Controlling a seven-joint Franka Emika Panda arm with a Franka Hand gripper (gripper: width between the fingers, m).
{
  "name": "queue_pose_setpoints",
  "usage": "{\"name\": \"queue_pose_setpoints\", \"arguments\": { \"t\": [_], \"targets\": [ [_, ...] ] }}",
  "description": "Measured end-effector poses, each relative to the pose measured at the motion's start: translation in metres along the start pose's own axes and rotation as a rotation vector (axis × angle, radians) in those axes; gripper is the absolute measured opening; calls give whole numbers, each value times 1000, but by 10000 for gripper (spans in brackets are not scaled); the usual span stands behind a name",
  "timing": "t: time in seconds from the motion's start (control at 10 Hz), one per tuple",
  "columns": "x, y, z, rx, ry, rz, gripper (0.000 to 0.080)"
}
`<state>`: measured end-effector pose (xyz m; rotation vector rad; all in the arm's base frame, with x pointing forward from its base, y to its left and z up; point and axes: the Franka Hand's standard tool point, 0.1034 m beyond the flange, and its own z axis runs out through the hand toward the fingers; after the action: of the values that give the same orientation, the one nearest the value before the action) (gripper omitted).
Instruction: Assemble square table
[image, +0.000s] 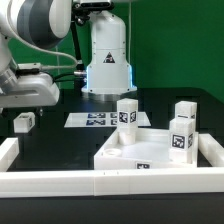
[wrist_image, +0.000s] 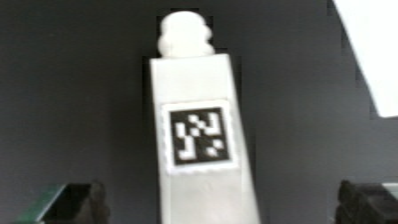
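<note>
White plastic tabletop (image: 150, 155) sits lower right in the exterior view with three legs (image: 127, 113) standing on it. The fourth leg (wrist_image: 196, 120) lies on the dark bench (image: 60, 140), centred between the open, empty jaws; one leg remains.

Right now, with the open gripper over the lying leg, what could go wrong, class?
1. The leg sits slightly off centre in the open gripper, so closing may twist or push it rather than grip it squarely.
2. Three standing legs crowd the tabletop; bringing this one in could knock one if they are loose.
</note>
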<state>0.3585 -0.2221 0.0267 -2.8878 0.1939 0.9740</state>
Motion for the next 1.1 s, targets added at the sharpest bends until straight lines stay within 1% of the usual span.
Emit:
{"name": "queue_pose_setpoints", "arguments": {
  "t": [0.1,0.3,0.4,0.5,0.6,0.7,0.9,1.1],
  "targets": [
    [-3,-1,9,-5,-2,-1,649],
    [-7,-2,19,-4,-10,-2,649],
    [-7,-1,19,-3,-11,-3,649],
    [-13,-3,21,9,-76,-3,649],
    [-8,-2,21,8,-107,-4,649],
    [-5,0,22,3,-111,-5,649],
    [-5,0,23,3,-111,-5,649],
    [-6,1,24,3,-113,-5,388]
  ]
}}
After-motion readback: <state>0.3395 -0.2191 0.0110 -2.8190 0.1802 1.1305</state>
